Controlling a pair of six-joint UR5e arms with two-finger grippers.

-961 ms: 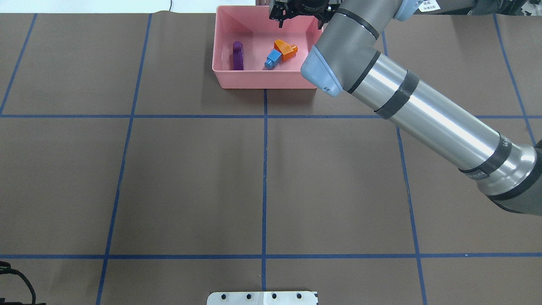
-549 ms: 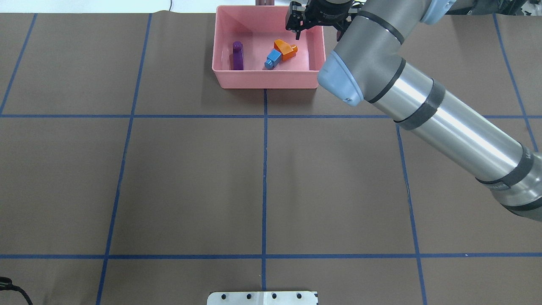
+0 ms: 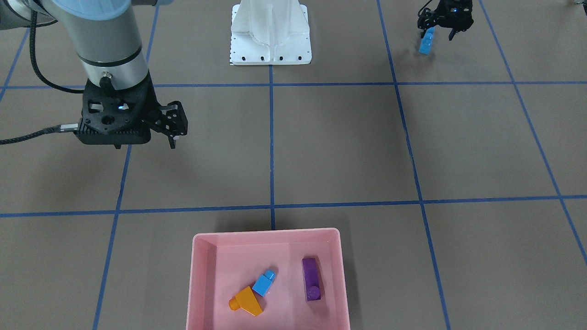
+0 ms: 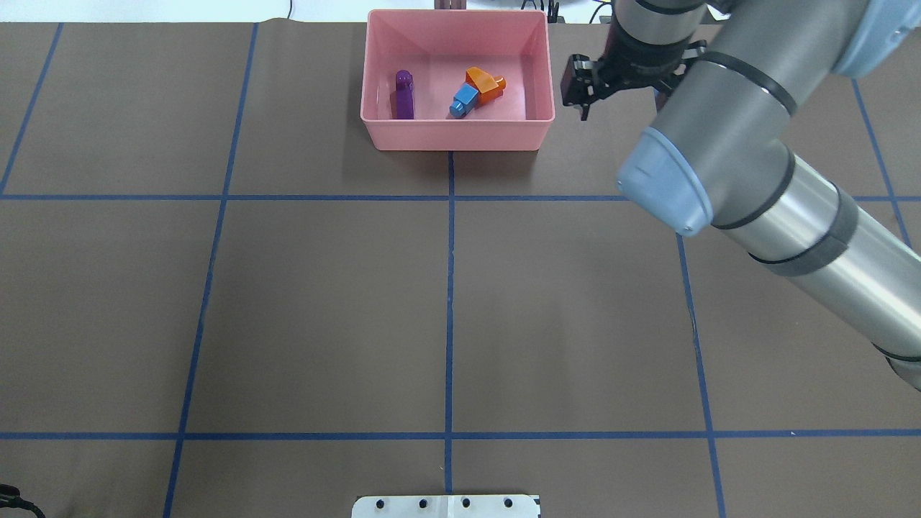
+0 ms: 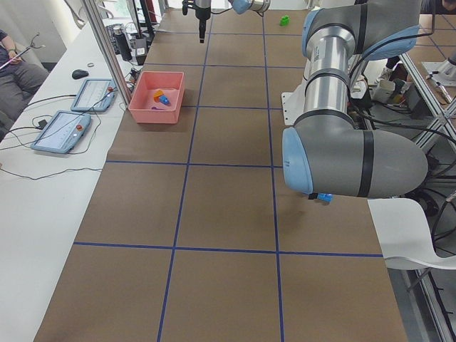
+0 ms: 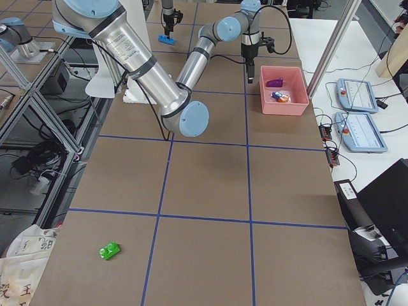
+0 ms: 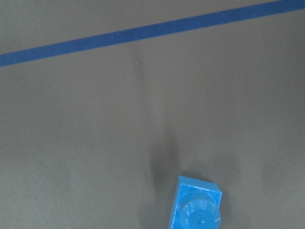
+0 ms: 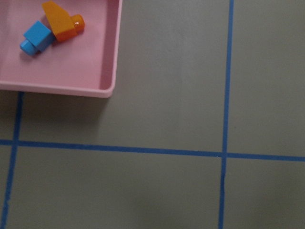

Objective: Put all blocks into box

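Left gripper (image 3: pixel 439 32) should straddle the long blue block (image 3: pixel 427 41) squarely across its narrow sides, then lift it clear before heading for the box (image 4: pixel 460 137), which is well apart from it. That gripper isn't pinching it. Right gripper (image 4: pixel 617 85) hangs just beside the box, looks spread, empty. Orange block (image 4: pixel 486 85), light-blue block (image 4: pixel 464 99) and purple block (image 4: pixel 404 97) lie inside the box. Green block (image 6: pixel 109 251) sits farthest from it.
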